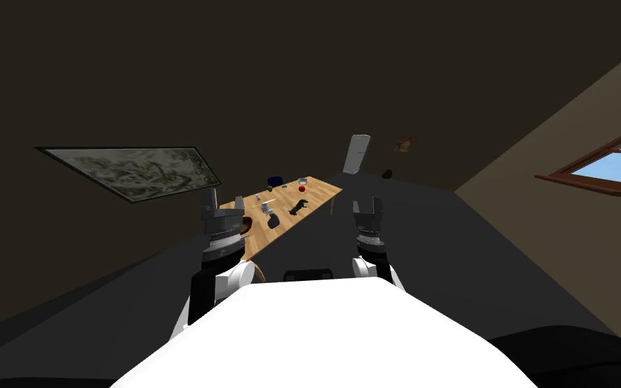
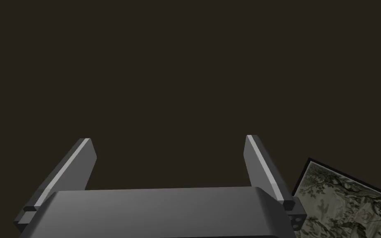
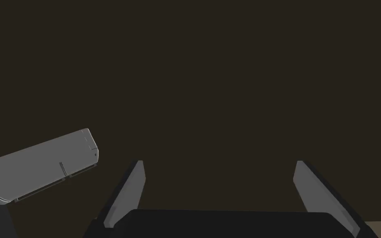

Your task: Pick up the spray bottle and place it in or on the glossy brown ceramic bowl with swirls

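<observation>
Off at eleven o'clock the table (image 1: 316, 192) waits; my left gripper (image 1: 222, 199) and right gripper (image 1: 367, 203) are spread, empty, so I judge nothing done yet.

I count one wooden bench (image 1: 319, 190). On it there are three bowls: one dark blue bowl (image 1: 275, 180) at the far end, one pale grey bowl (image 1: 302, 180) to its right, and one brown bowl (image 1: 244, 228) at the near end, partly hidden. There is also one red ball (image 1: 302, 189), one dark toy animal (image 1: 296, 207), one dark grey spray bottle (image 1: 272, 219) and one small grey thing (image 1: 259, 199) that I cannot identify. The walls carry one picture (image 1: 134, 172) and one window; one grey fridge stands on the floor. There are two pincers, the left pincer (image 1: 221, 199) and the right pincer (image 1: 368, 202).
</observation>
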Motion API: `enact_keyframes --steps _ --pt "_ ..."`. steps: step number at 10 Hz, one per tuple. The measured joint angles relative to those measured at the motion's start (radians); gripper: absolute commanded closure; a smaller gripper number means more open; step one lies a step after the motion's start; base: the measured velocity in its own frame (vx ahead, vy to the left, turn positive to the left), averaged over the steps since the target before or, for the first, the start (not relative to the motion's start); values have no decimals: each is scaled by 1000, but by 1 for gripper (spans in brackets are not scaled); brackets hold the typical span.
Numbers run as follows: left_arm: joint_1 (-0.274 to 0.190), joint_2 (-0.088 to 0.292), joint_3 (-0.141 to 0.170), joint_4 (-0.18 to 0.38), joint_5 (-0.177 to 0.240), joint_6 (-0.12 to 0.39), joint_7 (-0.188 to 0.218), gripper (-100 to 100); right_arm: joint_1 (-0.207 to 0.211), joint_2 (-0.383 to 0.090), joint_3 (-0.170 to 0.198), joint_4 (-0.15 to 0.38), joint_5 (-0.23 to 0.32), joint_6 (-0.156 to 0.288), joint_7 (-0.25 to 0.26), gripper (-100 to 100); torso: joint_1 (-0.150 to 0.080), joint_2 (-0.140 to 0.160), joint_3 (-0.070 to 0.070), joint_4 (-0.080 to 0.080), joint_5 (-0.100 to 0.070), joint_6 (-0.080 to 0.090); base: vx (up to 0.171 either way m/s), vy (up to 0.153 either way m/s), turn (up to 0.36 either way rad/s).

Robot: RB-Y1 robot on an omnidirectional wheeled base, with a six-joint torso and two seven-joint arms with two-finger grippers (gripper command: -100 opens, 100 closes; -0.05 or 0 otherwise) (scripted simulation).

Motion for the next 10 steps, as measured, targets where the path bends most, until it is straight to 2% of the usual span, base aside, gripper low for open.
enact_keyframes --steps 3,5,7,8,9,10 --pt "23 74 -19 20 -6 18 -3 -100 0 0 0 0 0 0 0 0 1 1 1 0 0 0 -20 15 -37" --pt "32 114 -42 59 -18 30 -11 -100 0 0 0 0 0 0 0 0 2 1 1 0 0 0 -18 30 -57" --pt "51 167 -58 110 -27 36 -10 -100 0 0 0 0 0 0 0 0 3 1 1 0 1 0 -14 49 -81" --pt "56 197 -62 124 -30 55 -9 -100 0 0 0 0 0 0 0 0 4 1 1 0 1 0 0 51 -84" --pt "54 214 -84 147 -46 80 -18 -100 0 0 0 0 0 0 0 0 4 0 0 0 1 0 -1 57 -103" --pt "83 239 -110 175 -62 76 -27 -100 0 0 0 0 0 0 0 0 4 0 0 0 1 0 -5 62 -105"
